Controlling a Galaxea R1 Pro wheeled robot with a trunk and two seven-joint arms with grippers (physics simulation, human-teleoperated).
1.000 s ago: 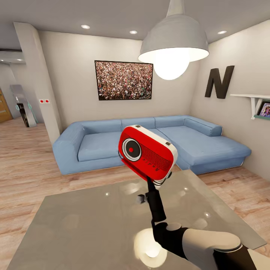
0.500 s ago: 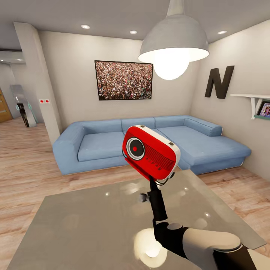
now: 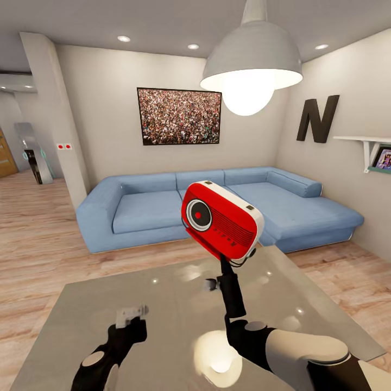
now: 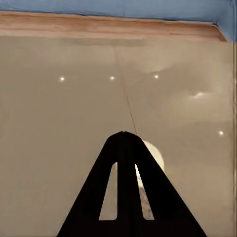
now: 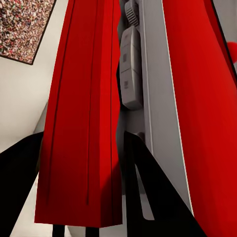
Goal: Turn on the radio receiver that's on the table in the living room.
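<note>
A light-blue sofa (image 3: 217, 209) sits against the far wall beneath a framed crowd picture (image 3: 179, 116). A black letter N (image 3: 316, 119) hangs beside a small shelf (image 3: 365, 142); a grey pendant lamp (image 3: 251, 64) glows overhead.

Right pincer (image 3: 226, 264) raised, clamped on a red handle (image 5: 81, 128) — left pincer (image 3: 132, 315) low, its 2 fingers together.
</note>
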